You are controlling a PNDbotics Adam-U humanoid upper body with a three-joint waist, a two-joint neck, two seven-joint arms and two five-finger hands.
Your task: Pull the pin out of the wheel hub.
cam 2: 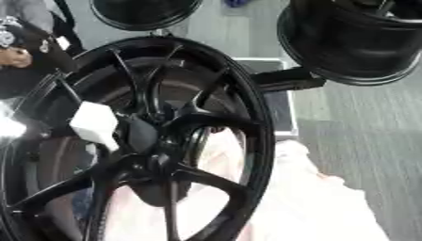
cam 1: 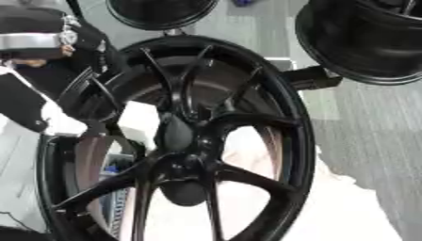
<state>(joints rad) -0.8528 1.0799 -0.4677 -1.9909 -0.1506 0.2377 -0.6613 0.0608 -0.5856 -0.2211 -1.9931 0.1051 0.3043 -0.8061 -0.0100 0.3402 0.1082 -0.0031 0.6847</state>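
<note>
A large black wheel hub (cam 1: 247,117) stands on edge and fills most of both views, its thin spokes meeting at a dark centre (cam 1: 185,164). I cannot make out a pin among the dark shapes at the centre. My left arm, black with a silver joint (cam 1: 29,41), comes in at the upper left. Its hand (cam 1: 89,40) lies against the hub's upper left rim, dark against dark. A small skin-coloured patch (cam 2: 12,56) shows just below the arm. My right hand shows in neither view.
Two more black wheels hang behind, one at the top centre (cam 1: 161,12) and one at the upper right (cam 1: 362,42). A black bracket (cam 1: 312,77) juts out by the hub's right rim. A white block (cam 2: 92,123) shows in front of the spokes. Pale cloth (cam 2: 321,207) lies at the lower right.
</note>
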